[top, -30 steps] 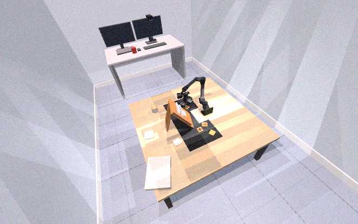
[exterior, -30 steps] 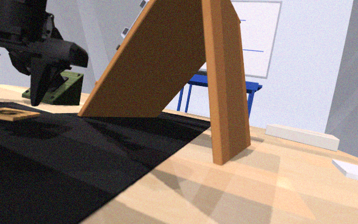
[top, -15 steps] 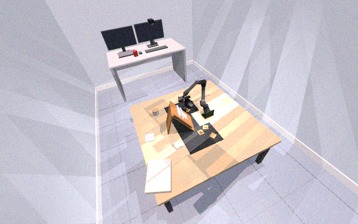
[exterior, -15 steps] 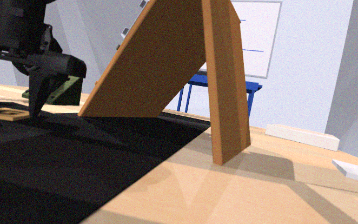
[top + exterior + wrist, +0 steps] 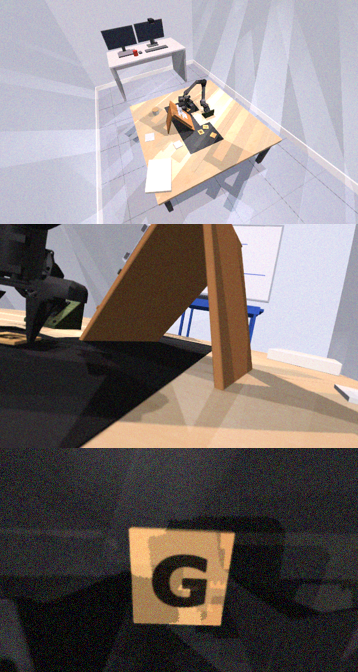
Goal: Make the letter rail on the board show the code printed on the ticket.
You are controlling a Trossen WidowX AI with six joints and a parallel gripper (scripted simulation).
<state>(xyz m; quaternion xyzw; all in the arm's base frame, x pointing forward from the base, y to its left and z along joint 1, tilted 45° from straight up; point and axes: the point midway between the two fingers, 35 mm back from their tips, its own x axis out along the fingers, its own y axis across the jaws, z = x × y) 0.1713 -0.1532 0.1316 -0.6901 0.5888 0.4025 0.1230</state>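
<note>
A tan letter tile marked G (image 5: 180, 580) (image 5: 12, 337) lies flat on the black mat (image 5: 200, 143) (image 5: 81, 386) (image 5: 60, 498). My gripper (image 5: 29, 338) (image 5: 186, 105) has come down onto it beside the board, with its fingers still open, wide of the tile's sides. The orange A-frame board (image 5: 180, 119) (image 5: 151, 291) stands on the mat, and small white pieces of its rail (image 5: 181, 112) show on its sloping face. Three more tan tiles (image 5: 206, 126) (image 5: 200, 131) (image 5: 213, 134) lie on the mat to the right of the board. Two small white cards (image 5: 178, 144) (image 5: 149, 137) lie on the table; their print is too small to read.
The arm's green base (image 5: 208, 113) (image 5: 65, 314) stands behind the mat. A grey cup (image 5: 155, 111) is at the table's back left. A large white pad (image 5: 159, 175) lies at the front left edge. A white block (image 5: 304, 360) lies beyond the board.
</note>
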